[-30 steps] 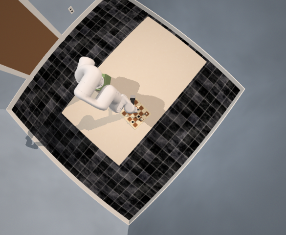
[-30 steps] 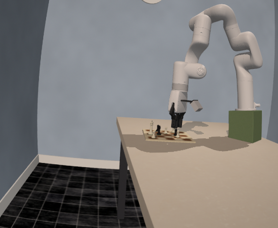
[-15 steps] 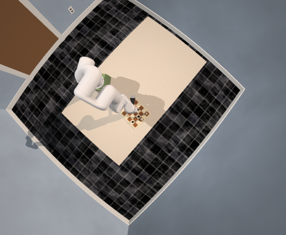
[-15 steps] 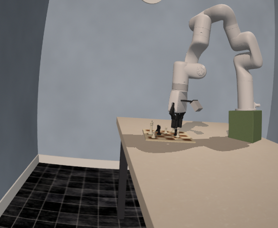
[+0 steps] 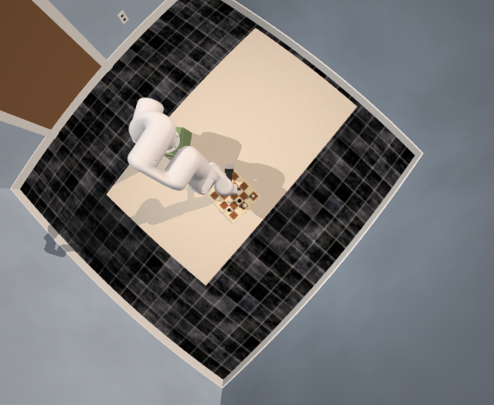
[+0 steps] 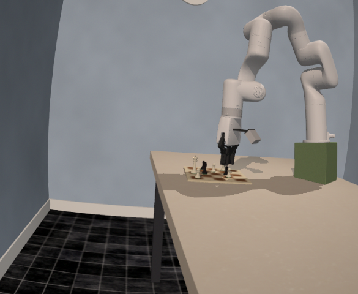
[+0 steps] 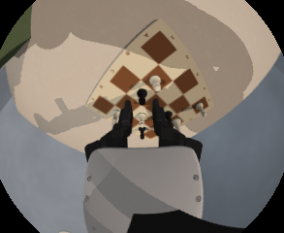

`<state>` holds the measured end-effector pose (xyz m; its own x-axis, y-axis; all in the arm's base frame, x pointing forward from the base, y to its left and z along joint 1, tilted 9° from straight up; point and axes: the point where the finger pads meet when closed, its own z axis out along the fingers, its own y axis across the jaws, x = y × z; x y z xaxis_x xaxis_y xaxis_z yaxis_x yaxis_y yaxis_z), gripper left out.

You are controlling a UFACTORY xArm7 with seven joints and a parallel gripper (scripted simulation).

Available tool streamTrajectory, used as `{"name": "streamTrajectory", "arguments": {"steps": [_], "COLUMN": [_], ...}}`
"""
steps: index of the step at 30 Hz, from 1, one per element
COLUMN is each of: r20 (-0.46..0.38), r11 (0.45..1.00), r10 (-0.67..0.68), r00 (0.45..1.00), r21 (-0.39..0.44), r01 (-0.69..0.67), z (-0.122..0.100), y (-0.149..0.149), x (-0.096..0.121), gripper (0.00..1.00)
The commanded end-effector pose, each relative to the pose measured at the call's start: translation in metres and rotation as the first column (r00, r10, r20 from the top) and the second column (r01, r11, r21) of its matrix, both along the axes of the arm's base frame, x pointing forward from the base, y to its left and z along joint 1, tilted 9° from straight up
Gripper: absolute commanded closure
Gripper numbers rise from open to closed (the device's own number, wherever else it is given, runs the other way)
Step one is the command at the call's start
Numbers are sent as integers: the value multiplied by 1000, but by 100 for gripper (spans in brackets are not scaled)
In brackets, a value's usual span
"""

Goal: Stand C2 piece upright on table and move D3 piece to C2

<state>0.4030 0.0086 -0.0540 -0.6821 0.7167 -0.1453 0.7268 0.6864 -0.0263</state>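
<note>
The gripper point(image 6: 227, 163) point(image 7: 142, 104) points down with its fingertips partly apart, above square C2. It is open, with nothing held. A small black piece point(image 6: 226, 171) point(image 7: 142, 95) stands upright on C2, just below the fingertips. A white piece point(image 5: 229, 202) point(image 6: 213, 168) point(image 7: 142, 117) stands on D3, seen between the fingers in the wrist view. The board point(image 5: 235, 175) point(image 6: 220, 181) point(image 7: 158, 47) lies flat. In the top view, the arm hides C2.
A white pawn point(image 6: 229, 173) point(image 7: 155, 83) stands close by on B2. The tall white king point(image 5: 244, 205) point(image 6: 194, 165) is on C5, a black piece point(image 5: 239, 201) on C4, and a white pawn point(image 5: 252, 196) point(image 6: 197, 173) point(image 7: 200, 109) on A5. Another black piece point(image 5: 229, 210) point(image 7: 142, 132) is on E4.
</note>
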Motion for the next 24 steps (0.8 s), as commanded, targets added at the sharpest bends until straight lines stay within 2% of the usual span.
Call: {"name": "streamTrajectory", "arguments": {"steps": [1,13,24], "r20": [3,3,3], "r11": [1000,1000,1000], "r10": [0,0,0], "r00": [1000,1000,1000], "r21": [1,1,1], "r01": [0,0,0], "z": [1,-1,-19], "y": [0,0,-2], "x": [1,1,3], "gripper": [66,66,66]}}
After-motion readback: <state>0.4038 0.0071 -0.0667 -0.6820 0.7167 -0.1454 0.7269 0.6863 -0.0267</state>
